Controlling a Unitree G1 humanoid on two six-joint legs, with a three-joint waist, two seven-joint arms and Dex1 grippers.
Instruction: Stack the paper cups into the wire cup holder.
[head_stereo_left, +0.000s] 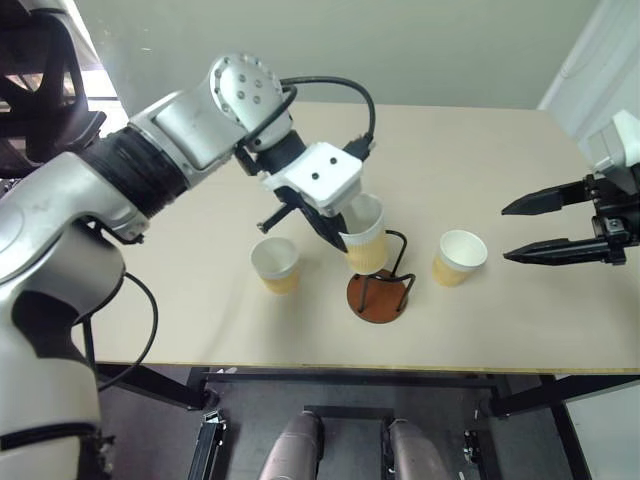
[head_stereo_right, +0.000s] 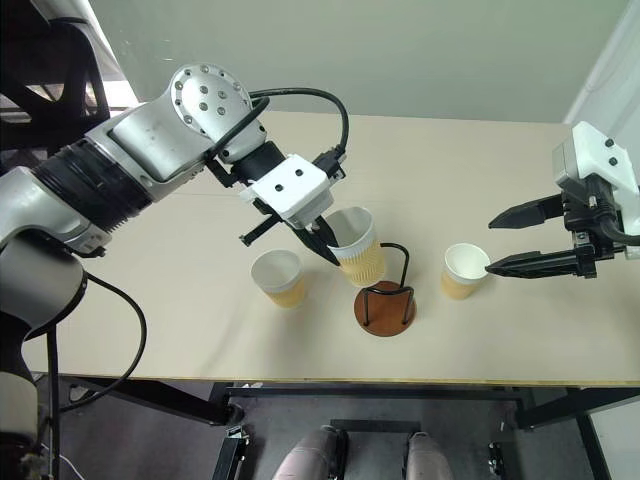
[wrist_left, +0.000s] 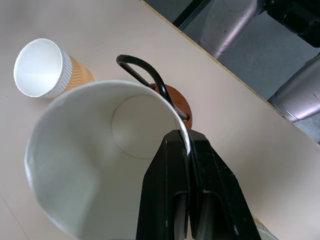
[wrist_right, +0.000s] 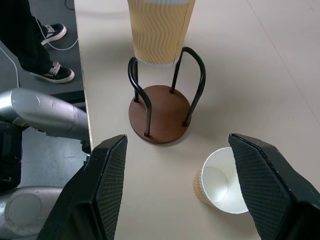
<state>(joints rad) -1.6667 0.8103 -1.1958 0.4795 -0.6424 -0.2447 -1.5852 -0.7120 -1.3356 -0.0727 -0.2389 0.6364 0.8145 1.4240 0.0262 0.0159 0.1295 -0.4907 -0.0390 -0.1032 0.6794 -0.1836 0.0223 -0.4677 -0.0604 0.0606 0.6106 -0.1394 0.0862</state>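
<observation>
Holding one paper cup (head_stereo_left: 364, 236) by its rim, my left gripper (head_stereo_left: 333, 237) has its two black fingers (wrist_left: 190, 195) pinched tight on the white wall, one inside and one outside. That cup hangs tilted in the air just over the wire cup holder (head_stereo_left: 381, 284), its tan bottom level with the tops of the black loops and not yet down between them, as the right wrist view makes plain. The holder stands upright on its round reddish-brown base (wrist_right: 160, 114), near the front edge of the beige table (head_stereo_left: 480, 150), and I see nothing inside it.

On the robot's left of the holder a second cup (head_stereo_left: 276, 264) stands upright on the table, mouth up, apart from the stand. On the robot's right a third cup (head_stereo_left: 459, 257) stands the same way, also clear of the stand.

My right gripper (head_stereo_left: 512, 233) hovers off to the right above the table, fingers spread wide with nothing between them, the tips pointing toward that third cup but not touching it.
</observation>
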